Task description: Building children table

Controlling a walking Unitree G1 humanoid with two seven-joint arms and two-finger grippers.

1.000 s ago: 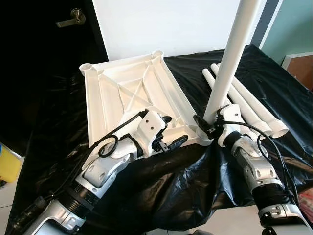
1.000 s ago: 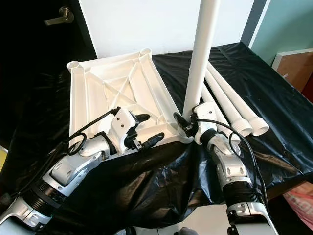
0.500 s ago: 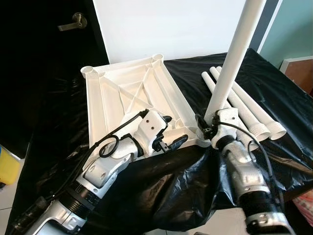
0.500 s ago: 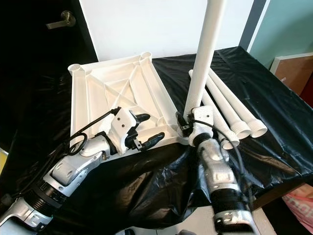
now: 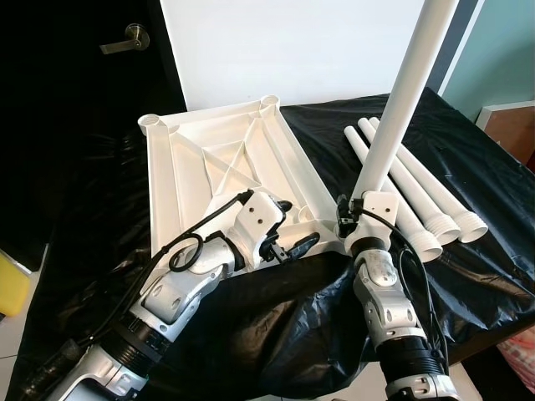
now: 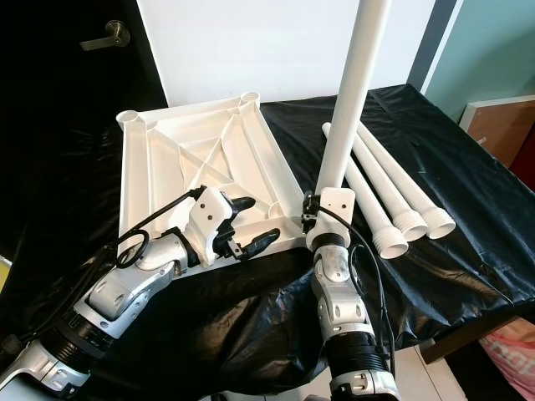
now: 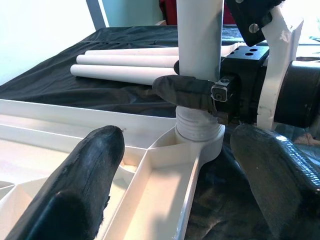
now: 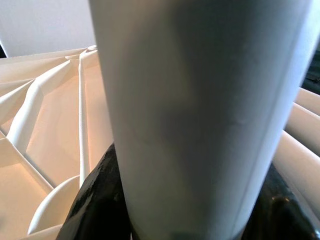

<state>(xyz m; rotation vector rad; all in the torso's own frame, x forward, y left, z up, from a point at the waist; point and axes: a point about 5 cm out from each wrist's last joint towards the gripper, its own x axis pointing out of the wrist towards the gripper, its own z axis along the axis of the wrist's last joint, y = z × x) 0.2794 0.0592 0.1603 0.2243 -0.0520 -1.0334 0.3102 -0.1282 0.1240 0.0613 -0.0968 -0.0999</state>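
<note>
The white table top (image 5: pixel 209 159) lies upside down on the black-covered table, ribs and corner sockets facing up. One white leg (image 5: pixel 401 109) stands upright, leaning slightly right, in the near right corner socket (image 7: pixel 200 142). My right gripper (image 5: pixel 348 210) is shut on this leg just above the socket; in the right wrist view the leg (image 8: pixel 200 115) sits between the black fingers. My left gripper (image 5: pixel 299 222) is open over the table top's near edge, just left of that socket, holding nothing. Its fingers (image 7: pixel 90 170) flank the socket rib.
Three loose white legs (image 5: pixel 418 192) lie side by side on the black sheet to the right of the table top. The black sheet (image 5: pixel 276 326) hangs over the near table edge. A dark door with a handle (image 5: pixel 125 38) stands at the back left.
My right forearm has swung leftward and now stands almost straight below the leg's base, still holding it. The leg stays in the socket. The left gripper has barely moved.
</note>
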